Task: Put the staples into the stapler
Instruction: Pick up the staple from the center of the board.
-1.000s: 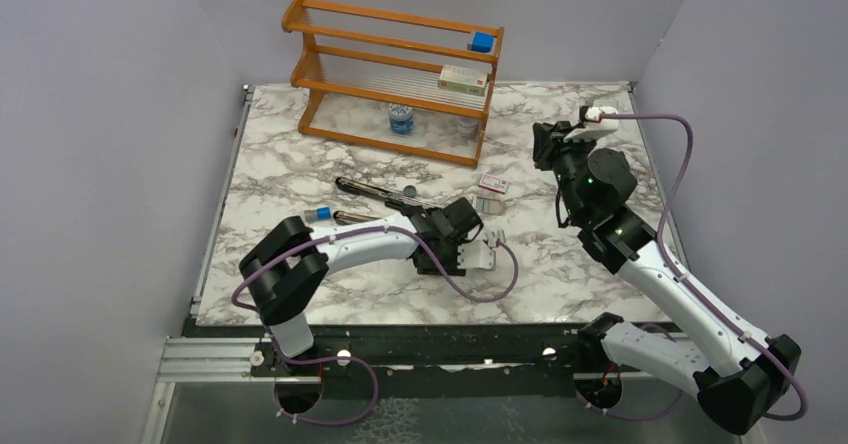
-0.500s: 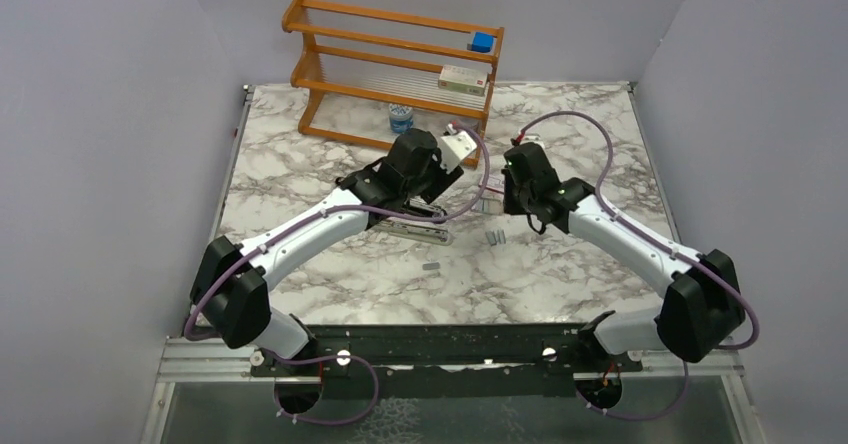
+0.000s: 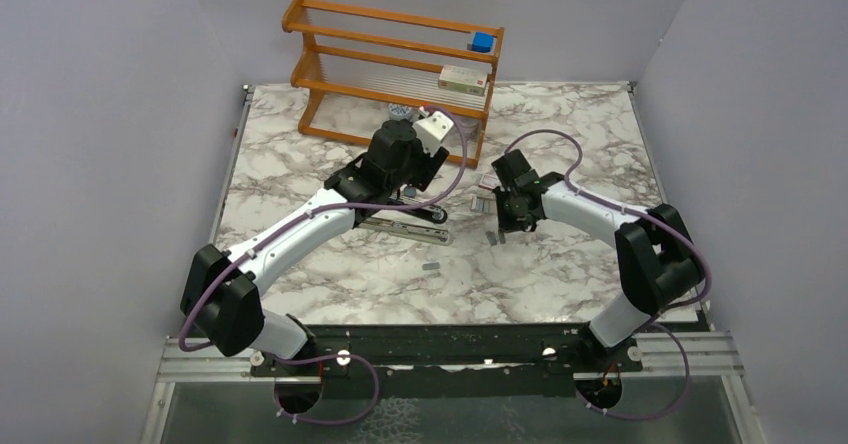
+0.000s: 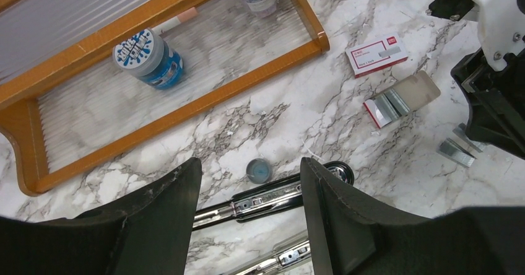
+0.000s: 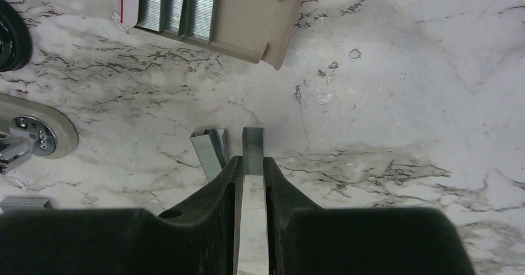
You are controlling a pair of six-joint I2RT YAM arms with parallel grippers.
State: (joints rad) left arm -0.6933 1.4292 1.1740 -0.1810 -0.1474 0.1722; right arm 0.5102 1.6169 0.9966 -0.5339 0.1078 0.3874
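Observation:
The stapler (image 4: 272,196) lies opened flat on the marble, its black bar with the silver channel uppermost and a second silver bar (image 4: 282,257) below it. My left gripper (image 4: 249,163) hovers over it, open, its fingers (image 4: 347,225) pointing toward the rack and holding nothing. The staples (image 5: 252,140) are a short grey strip on the table. My right gripper (image 5: 251,160) is slightly open around that strip's near end. Another strip (image 5: 209,150) lies just left of it. From above, the stapler (image 3: 405,226) is at mid-table, with the right gripper (image 3: 500,224) to its right.
An open cardboard tray (image 5: 247,21) of staples and a red-and-white box (image 4: 376,55) lie behind the right gripper. A small blue cap (image 4: 258,170) sits beside the stapler. The wooden rack (image 3: 400,64) at the back holds a blue-lidded jar (image 4: 148,58). One loose strip (image 3: 431,265) lies nearer the front.
The right arm swung in from the side to mid-table. The left gripper came over the stapler and opened wider. The right gripper dropped onto the staple strips.

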